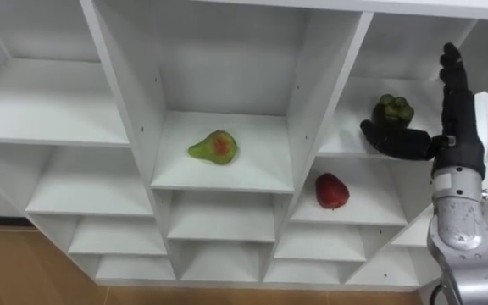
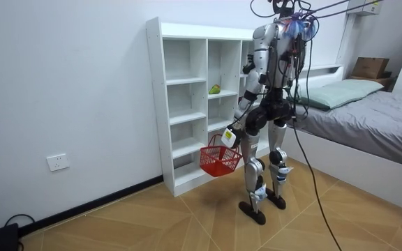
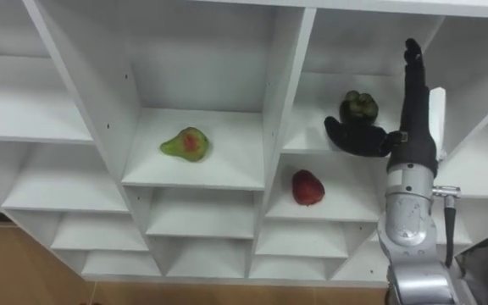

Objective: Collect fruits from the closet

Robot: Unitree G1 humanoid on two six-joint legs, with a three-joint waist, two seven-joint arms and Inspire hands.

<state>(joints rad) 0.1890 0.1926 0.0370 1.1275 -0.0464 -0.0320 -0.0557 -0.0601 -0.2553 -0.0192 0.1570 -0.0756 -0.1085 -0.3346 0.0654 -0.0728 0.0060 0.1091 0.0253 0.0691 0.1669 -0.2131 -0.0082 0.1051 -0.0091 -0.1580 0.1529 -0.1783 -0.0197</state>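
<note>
— Up in the right column of the white cubby shelf unit (image 1: pixel 312 93), what is the right hand (image 1: pixel 454 119) doing?

— It is open, with the fingers straight and pointing up and the thumb spread toward the robot's left. The dark green knobbly fruit (image 1: pixel 393 110) sits in its cubby just left of the palm and just above that thumb. I'd expect the next move to be a short sideways close round it. The fruit is roundish, so there is no long axis to line up on.

— And the other 2 fruits?

— The red rounded fruit (image 1: pixel 331 191) lies 1 cubby lower in the same column, below and left of the hand. The green pear with a red blush (image 1: pixel 214 146) is in the middle column, well apart. It lies on its side, long axis along the shelf, narrow end to the robot's left.

— Left hand?

— In the room view the left hand (image 2: pixel 230 135) is low beside the thigh, with the red mesh basket (image 2: pixel 220 159) under it. It looks closed on the basket, though it is small there. So the right hand is nearer all 3.

— The room?

— The robot stands close before the shelf unit on a wood-pattern floor (image 2: pixel 152 216). A white wall (image 2: pixel 82 84) is behind the unit, and a grey-covered bed (image 2: pixel 375 115) is on the room view's right.
</note>
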